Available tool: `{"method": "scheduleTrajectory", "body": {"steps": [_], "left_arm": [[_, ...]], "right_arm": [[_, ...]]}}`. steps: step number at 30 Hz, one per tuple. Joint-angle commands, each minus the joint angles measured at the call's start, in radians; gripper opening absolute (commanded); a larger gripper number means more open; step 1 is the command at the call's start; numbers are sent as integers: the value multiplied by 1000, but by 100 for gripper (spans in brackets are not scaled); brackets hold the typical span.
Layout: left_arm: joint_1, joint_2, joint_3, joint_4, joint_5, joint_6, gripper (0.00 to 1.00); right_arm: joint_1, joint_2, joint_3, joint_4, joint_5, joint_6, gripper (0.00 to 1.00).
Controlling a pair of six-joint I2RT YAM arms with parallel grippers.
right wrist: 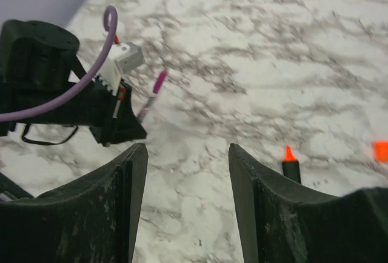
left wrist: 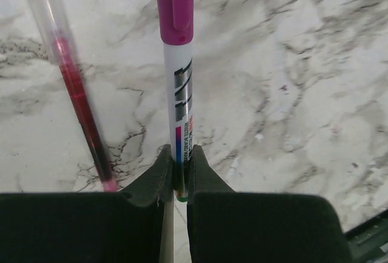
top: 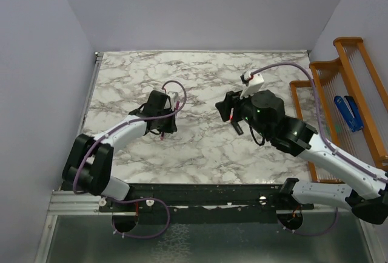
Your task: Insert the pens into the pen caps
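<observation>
Left gripper (left wrist: pixel 180 155) fills the bottom of my left wrist view. Jaws are pinched down tight on the silver-grey pen (left wrist: pixel 179 93), gripping it near its lower end. That pen runs straight up the frame and out past the fingertips. Its magenta cap (left wrist: pixel 174 2) is seated on the far end, at the top edge.

Red-pink pen (left wrist: pixel 76 87) sits left of it against the marble table (left wrist: pixel 303 93), slanting from upper left down toward the left finger. It's blurred, so I can't tell whether it touches the gripper.

Right gripper (right wrist: pixel 187 151) has its jaws spread wide with nothing between them, only bare marble in the gap. Black marker (right wrist: pixel 291 167) pokes up just beside the right-hand finger, orange tip uppermost, outside the jaws. Orange cap (right wrist: pixel 381 151) is at the right edge of that frame, apart from the marker. From there I see the left gripper in the upper left, the capped pen angled up and right.

Overhead, the left arm (top: pixel 115 136) reaches from the lower left up toward frame centre. Right arm (top: pixel 315 148) comes in from the lower right, elbow folded, wrist left of its elbow. Both grippers face each other mid-table with a gap between them.
</observation>
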Motion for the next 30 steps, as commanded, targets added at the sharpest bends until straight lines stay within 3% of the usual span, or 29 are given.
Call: {"method": "scheduleTrajectory", "body": {"steps": [1,4,16,20,22,23,24,25,30], "left_arm": [[-35,148,55,-167,-233,13,0],[-50,194,86,-180,-258,8,0],[-102,315,178,-245,-356,-2,0],[-110,333,193,-256,-365,-2,18],[-112,345,195,-259,-367,0,23],[-113,352,196,-259,-365,3,19],[-113,358,196,-261,-359,5,5],[-114,364,196,-261,-353,8,0],[-119,373,198,-261,-354,5,0]], "right_arm": [[-6,60,3,-232,226,94,61],[-30,84,-51,-255,276,143,63],[-137,134,-140,-232,152,135,63],[-159,136,-149,-219,113,128,63],[-162,138,-152,-216,100,127,63],[-164,138,-152,-215,93,126,63],[-166,138,-153,-216,88,126,63],[-168,138,-154,-217,88,127,63],[-181,129,-163,-220,90,130,64]]}}
